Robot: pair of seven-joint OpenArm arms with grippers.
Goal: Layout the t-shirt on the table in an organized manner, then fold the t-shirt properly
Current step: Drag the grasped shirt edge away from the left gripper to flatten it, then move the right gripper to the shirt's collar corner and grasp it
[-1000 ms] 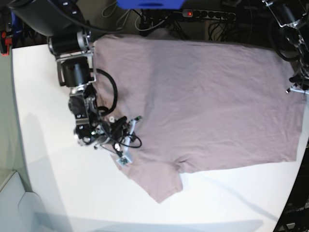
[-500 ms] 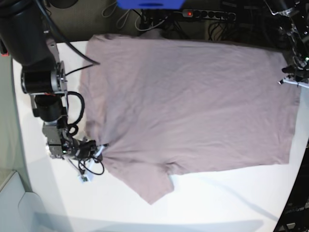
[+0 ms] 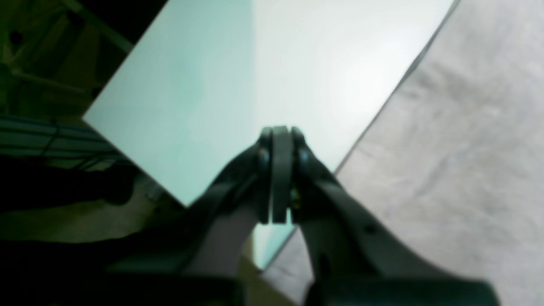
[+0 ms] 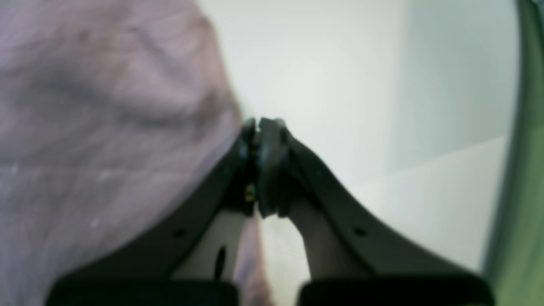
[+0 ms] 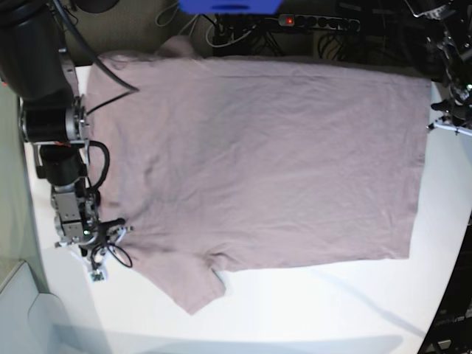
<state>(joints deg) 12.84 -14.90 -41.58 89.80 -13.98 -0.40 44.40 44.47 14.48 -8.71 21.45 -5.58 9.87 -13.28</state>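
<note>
The dusty-pink t-shirt (image 5: 258, 162) lies spread out over most of the white table (image 5: 310, 310), one sleeve pointing to the front left. My right gripper (image 5: 122, 230) is shut at the shirt's left edge. In the right wrist view its closed fingertips (image 4: 259, 123) meet the cloth's (image 4: 106, 127) border, pinching it. My left gripper (image 5: 431, 127) sits at the shirt's right hem. The left wrist view shows it (image 3: 278, 129) shut, with its tips over bare table (image 3: 255, 63) just beside the hem (image 3: 446, 170) and no cloth seen between them.
A power strip (image 5: 317, 22), cables and a blue object (image 5: 228, 6) lie behind the table's far edge. The table's rounded left edge (image 5: 29, 243) runs close to my right arm. The table corner (image 3: 89, 119) and the floor show past my left gripper.
My right gripper has travelled left toward the table's edge, and the whole t-shirt slid left with it. The shirt's right hem has drawn back past my left gripper, which has barely moved.
</note>
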